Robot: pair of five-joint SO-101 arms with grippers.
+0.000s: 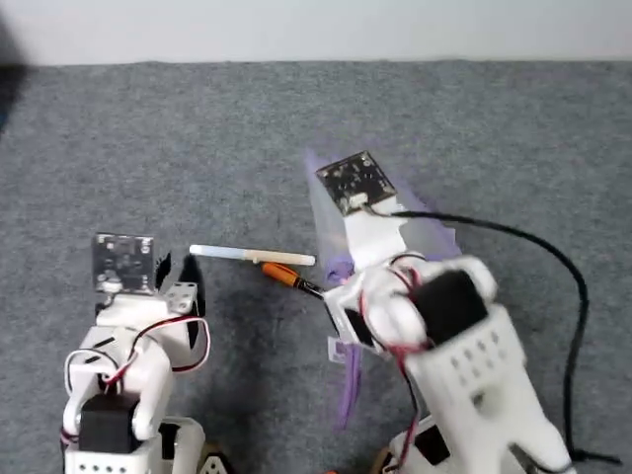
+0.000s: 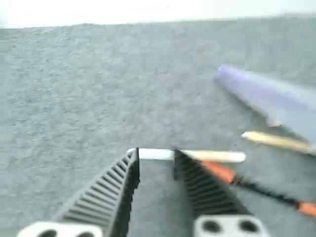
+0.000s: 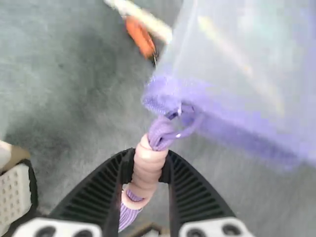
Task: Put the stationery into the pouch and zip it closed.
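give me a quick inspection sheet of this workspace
surface: grey carpet, flat
job's things: purple pouch held by its zip pull; white pen and orange pen on the carpet outside it; yellow pencil by the pouch
clutter: nothing seen
grippers: left gripper open at the white pen; right gripper shut on the zip pull
cables: black cable trailing from the arm over the pouch
surroundings: pale wall at the far edge
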